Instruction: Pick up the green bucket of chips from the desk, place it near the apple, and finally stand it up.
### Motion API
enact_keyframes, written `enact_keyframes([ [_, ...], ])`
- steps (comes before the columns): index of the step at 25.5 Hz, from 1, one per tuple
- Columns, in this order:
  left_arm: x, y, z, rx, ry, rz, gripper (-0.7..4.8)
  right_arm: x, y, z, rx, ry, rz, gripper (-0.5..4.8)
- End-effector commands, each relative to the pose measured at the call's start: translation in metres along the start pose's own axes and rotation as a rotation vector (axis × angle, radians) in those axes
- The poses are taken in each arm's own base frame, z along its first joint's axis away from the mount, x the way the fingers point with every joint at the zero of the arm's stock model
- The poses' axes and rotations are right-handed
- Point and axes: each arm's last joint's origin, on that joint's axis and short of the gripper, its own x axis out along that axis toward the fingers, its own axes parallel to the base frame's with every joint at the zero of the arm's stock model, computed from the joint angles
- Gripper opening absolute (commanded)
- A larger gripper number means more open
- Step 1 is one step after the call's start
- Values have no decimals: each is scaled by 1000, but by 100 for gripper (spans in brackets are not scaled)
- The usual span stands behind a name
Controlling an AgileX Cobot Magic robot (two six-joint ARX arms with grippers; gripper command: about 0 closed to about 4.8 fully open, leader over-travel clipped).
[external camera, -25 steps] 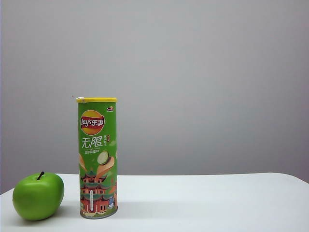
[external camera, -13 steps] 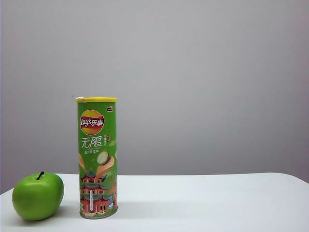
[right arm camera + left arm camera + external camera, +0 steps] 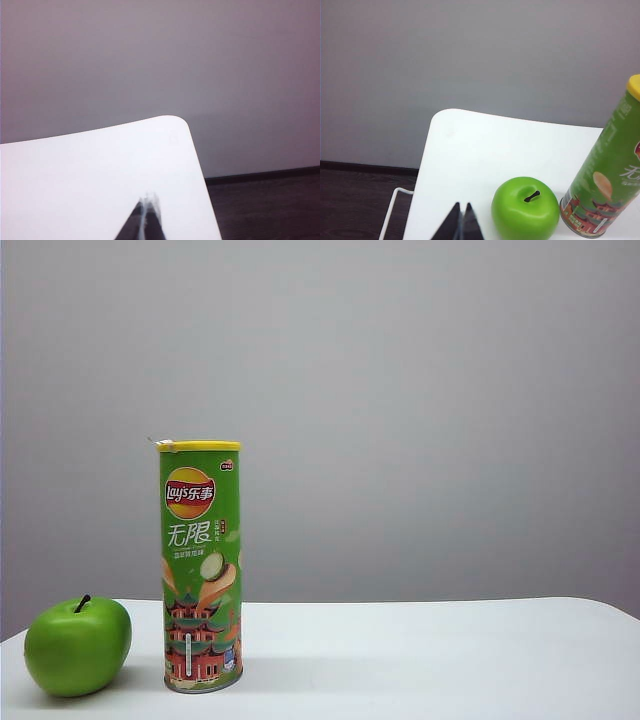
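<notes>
Since the green bucket of chips [image 3: 201, 566] stands upright on the desk [image 3: 430, 660] just beside the apple [image 3: 78, 646], I judge the task done. My left gripper [image 3: 461, 222] hangs pinched shut and empty near the apple; my right gripper [image 3: 149, 215] is likewise closed, over bare desk. I'd pull both arms clear without bumping the can.

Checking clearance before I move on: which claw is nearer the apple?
Left. The left claw, shut, sits just beside the apple. The right claw, shut, is over bare desk; no apple in its view.
</notes>
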Motion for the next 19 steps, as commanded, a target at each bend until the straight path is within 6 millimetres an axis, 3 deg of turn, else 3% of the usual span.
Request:
enact_keyframes([
  [1,0,0,0,-7,6,4,-6,0,0,-1,8,-9,-3,-4],
  [19,0,0,0,-7,6,4,-5,0,1,-3,10,18,22,-1],
])
